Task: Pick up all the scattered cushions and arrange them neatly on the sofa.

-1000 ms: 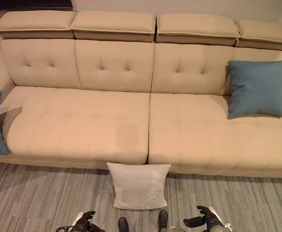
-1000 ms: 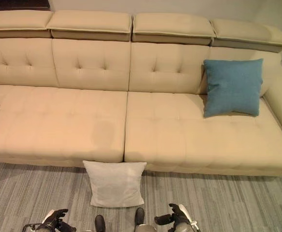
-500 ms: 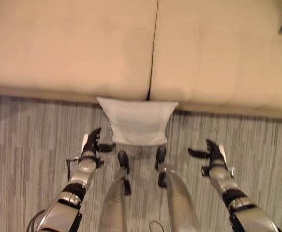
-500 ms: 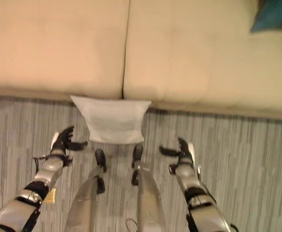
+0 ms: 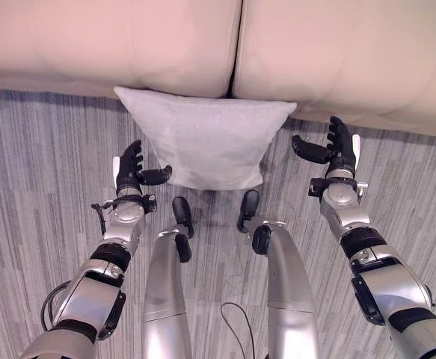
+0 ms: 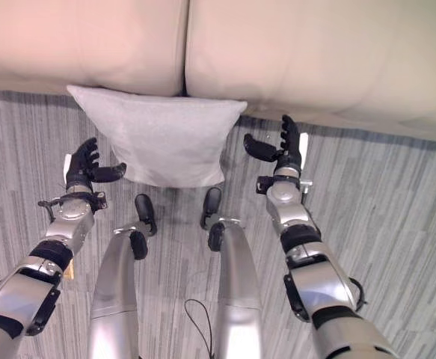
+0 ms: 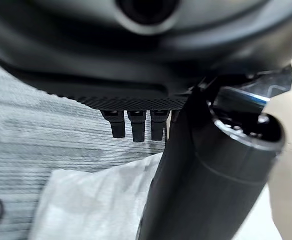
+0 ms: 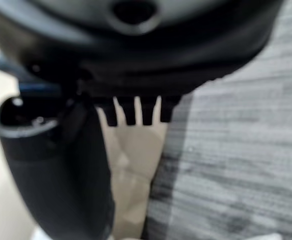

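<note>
Here, both hands, left hand (image 5: 130, 173) and right hand (image 5: 336, 149), are being held with fingers apart beside the square pale fabric cushion (image 5: 203, 139) on the striped carpet (image 5: 38, 172).

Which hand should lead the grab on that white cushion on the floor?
Left, probably. The left hand is open with its thumb right at the white cushion's lower corner; the right hand, also open, sits slightly off its far edge. The cushion leans against the sofa.
</note>
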{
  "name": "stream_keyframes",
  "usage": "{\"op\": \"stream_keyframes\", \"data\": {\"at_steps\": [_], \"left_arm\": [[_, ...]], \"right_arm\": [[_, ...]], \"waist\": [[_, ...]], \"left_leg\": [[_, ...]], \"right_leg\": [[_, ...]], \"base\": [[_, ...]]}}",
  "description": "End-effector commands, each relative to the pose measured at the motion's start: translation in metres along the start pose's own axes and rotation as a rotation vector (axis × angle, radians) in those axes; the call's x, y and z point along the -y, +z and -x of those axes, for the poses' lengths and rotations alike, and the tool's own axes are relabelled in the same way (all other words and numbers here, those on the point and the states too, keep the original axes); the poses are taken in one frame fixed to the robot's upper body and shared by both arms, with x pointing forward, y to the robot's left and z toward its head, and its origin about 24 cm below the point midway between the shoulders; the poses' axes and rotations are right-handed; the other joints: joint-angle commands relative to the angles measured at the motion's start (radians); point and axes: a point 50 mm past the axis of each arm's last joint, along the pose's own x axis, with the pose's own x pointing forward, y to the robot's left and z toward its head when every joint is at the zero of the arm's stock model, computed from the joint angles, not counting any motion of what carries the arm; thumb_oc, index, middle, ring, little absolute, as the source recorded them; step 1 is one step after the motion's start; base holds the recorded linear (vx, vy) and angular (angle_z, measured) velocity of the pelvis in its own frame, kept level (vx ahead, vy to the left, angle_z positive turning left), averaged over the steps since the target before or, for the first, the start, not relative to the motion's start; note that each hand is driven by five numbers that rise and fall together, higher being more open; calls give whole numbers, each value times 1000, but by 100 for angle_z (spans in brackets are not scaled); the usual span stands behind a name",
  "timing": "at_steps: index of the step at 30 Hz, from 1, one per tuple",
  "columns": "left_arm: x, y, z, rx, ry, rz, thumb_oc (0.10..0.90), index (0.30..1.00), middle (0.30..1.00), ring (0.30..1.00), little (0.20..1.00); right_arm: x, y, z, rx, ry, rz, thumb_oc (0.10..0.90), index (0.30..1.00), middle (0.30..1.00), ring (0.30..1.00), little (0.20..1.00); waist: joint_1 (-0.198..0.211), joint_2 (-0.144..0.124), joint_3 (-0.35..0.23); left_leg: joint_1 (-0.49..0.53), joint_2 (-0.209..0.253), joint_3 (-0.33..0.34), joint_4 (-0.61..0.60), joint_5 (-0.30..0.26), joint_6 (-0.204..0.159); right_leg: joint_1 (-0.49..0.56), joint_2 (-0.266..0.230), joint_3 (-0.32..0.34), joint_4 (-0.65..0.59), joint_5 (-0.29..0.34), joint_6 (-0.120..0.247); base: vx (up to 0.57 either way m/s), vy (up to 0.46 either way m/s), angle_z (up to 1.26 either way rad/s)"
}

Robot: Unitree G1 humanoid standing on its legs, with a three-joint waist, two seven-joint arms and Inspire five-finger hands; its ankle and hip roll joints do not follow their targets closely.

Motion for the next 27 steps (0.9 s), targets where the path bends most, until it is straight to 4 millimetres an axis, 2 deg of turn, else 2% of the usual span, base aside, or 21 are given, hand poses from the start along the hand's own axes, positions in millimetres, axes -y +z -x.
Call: {"op": "stream_keyframes", "data": {"at_steps": [1,3,5,10,12,13,14,15,16,17,21,27], "left_arm": [[-21,-28,14,-33,78,-3,800,900,900,900,900],[-9,-21,12,-7,41,-28,800,900,900,900,900],[-6,-16,11,5,30,-37,800,900,900,900,900],[5,9,0,80,-6,-72,800,900,900,900,900],[26,33,-6,139,-50,-63,800,900,900,900,900],[26,33,-6,140,-50,-63,800,900,900,900,900],[47,53,-6,197,-94,-35,800,900,900,900,900],[47,54,-6,198,-94,-35,800,900,900,900,900],[66,74,-4,264,-145,-14,422,333,333,333,333],[67,74,-4,264,-145,-14,400,300,300,300,300],[84,90,5,337,-207,21,400,300,300,300,300],[91,82,15,343,-252,46,400,300,300,300,300]], "right_arm": [[-5,-20,17,16,19,-7,800,900,900,900,900],[-32,-11,24,43,97,-32,800,900,900,900,900],[-38,-9,25,48,115,-35,800,900,900,900,900],[-57,6,26,87,170,-56,800,900,900,900,900],[-82,25,30,123,234,-109,800,900,900,900,900],[-82,25,30,124,233,-110,800,900,900,900,900],[-100,43,33,160,282,-149,800,900,900,900,900],[-100,43,33,160,282,-149,800,900,900,900,900],[-113,60,39,211,331,-186,449,373,373,373,373],[-113,60,39,211,331,-187,400,300,300,300,300],[-118,74,45,281,374,-213,400,300,300,300,300],[-112,67,53,308,400,-235,400,300,300,300,300]], "waist": [[-6,15,-150],[-5,7,-154],[-6,7,-157],[-7,6,-165],[-8,7,-169],[-7,7,-169],[-6,8,-172],[-6,8,-171],[-6,8,-180],[-6,7,-179],[-12,7,-194],[-23,3,-212]], "left_leg": [[45,-3,-11,-18,-71,0],[17,-15,-16,-22,-68,3],[10,-17,-18,-24,-67,4],[-15,-28,-25,-33,-58,5],[-38,-35,-28,-29,-56,7],[-39,-35,-28,-29,-56,7],[-47,-38,-29,-29,-57,9],[-48,-38,-29,-29,-57,9],[-46,-42,-29,-38,-53,10],[-46,-42,-29,-39,-53,11],[-25,-44,-29,-64,-51,11],[64,-46,-32,-172,-29,5]], "right_leg": [[64,19,84,-90,-14,135],[37,10,82,-89,-10,136],[31,8,82,-92,-8,136],[7,-1,88,-95,1,142],[-15,-6,95,-93,6,146],[-15,-6,95,-93,6,146],[-22,-8,101,-94,13,151],[-23,-8,101,-93,13,152],[-22,-9,102,-99,17,158],[-22,-9,102,-100,17,158],[0,-8,101,-118,22,162],[93,-2,92,-217,51,171]], "base": [[47,3,4],[0,0,0],[3,24,6],[0,30,6],[23,52,4],[30,62,5],[14,36,5],[29,60,3],[14,25,3],[20,27,4],[5,14,4],[-29,-1,-1]]}}
